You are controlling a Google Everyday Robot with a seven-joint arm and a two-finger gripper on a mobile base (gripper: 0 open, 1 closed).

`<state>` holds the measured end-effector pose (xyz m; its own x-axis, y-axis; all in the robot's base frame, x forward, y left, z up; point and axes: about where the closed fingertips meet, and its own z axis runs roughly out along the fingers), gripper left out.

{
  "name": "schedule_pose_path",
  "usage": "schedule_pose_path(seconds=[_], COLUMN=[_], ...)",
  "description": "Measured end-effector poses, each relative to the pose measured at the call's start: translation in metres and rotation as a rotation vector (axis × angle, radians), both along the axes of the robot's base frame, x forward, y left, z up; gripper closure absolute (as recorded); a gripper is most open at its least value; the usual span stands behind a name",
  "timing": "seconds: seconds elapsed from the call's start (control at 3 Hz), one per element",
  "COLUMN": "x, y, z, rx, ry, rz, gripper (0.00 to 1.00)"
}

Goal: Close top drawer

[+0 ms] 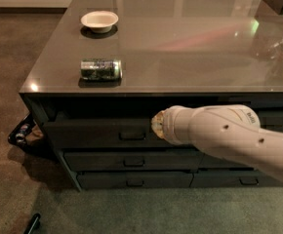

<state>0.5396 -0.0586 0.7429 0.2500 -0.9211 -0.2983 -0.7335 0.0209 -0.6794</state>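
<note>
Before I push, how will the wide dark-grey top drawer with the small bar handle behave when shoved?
The wide dark-grey top drawer looks rigid and flat-fronted, so it should probably slide straight, not flex. The gripper sits right of the centred handle, so an off-centre push might skew it slightly. It seems shallow, likely light.

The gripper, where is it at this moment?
In the camera view, the gripper is at the front of the top drawer, just right of its handle.

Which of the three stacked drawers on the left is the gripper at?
The top drawer, right under the tabletop: the gripper is at its front, just right of its handle. The middle drawer and bottom drawer lie lower.
</note>
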Motion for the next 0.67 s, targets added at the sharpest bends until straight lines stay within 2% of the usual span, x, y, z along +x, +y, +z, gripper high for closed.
schedule_pose_path(seconds=[0.33, 0.67], x=[0.018, 0.018], y=[0.011, 0.013], z=[-0.025, -0.073], rx=[0.087, 0.140], ry=[0.088, 0.192], rz=[0.020, 0.096], gripper=[1.00, 1.00])
